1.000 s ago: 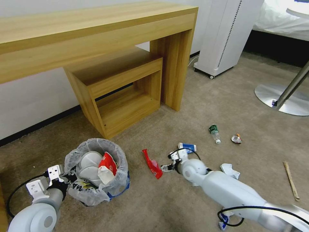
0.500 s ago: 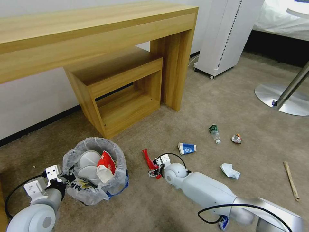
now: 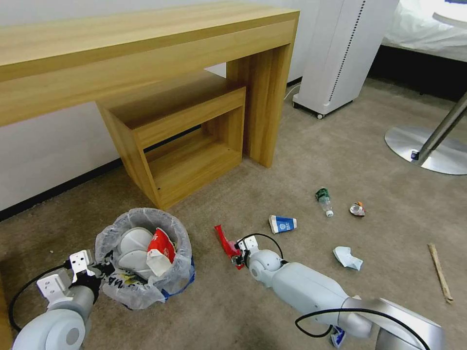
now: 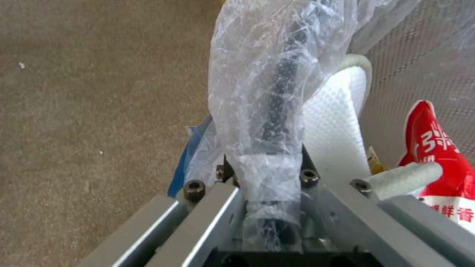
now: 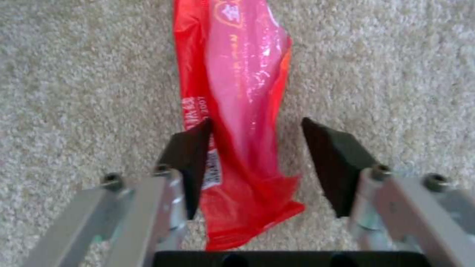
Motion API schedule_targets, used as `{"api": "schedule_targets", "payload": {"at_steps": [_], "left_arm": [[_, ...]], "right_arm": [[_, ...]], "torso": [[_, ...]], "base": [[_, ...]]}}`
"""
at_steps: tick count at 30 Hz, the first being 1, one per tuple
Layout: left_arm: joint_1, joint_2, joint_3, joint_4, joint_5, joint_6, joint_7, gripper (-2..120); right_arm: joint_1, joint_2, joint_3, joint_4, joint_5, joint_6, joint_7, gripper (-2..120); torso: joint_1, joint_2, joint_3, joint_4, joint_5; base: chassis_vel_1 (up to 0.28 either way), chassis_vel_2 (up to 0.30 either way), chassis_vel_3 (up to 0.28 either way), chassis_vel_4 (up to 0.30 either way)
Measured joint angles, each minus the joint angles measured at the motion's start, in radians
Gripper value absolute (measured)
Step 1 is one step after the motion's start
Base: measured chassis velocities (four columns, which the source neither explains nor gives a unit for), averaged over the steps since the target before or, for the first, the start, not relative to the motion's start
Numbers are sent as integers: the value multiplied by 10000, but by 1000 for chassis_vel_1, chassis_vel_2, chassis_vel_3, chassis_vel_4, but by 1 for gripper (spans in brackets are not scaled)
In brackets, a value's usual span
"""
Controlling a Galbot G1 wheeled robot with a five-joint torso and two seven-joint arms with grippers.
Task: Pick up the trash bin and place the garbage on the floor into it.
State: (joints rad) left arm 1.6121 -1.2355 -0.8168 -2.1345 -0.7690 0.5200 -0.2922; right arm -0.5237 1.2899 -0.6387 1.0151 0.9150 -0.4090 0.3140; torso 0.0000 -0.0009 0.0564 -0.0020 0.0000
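The right gripper straddles the red wrapper with jaws half open, closing on it; the left gripper clamps the trash bin rim, holding it near.

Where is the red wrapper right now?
In the head view the red wrapper lies on the carpet between the trash bin and the blue-white carton, with the right gripper open astride it.

The trash bin wore a crinkly translucent white bag with a blue patch low on its side; inside lay white slippers and a red-and-white packet. The wrapper was glossy red with pale print. The carton was blue and white, the bottle green-labelled, the carpet mottled beige, the desk wood-grained.
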Motion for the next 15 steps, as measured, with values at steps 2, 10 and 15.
{"api": "schedule_targets", "payload": {"at_steps": [2, 10, 15], "left_arm": [[-13, 0, 12, 9, 7, -3, 4, 1], [-122, -31, 107, 136, 52, -21, 5, 1], [-145, -23, 127, 174, 63, -27, 5, 1]], "right_arm": [[-8, -7, 4, 2, -20, 27, -8, 41], [-123, -152, 40, 73, -202, 258, -103, 13], [-220, -242, 105, 131, -346, 575, -203, 0]], "torso": [[0, 0, 0, 0, 0], [0, 0, 0, 0, 0], [0, 0, 0, 0, 1]], "base": [[0, 0, 0, 0], [0, 0, 0, 0], [0, 0, 0, 0]]}}
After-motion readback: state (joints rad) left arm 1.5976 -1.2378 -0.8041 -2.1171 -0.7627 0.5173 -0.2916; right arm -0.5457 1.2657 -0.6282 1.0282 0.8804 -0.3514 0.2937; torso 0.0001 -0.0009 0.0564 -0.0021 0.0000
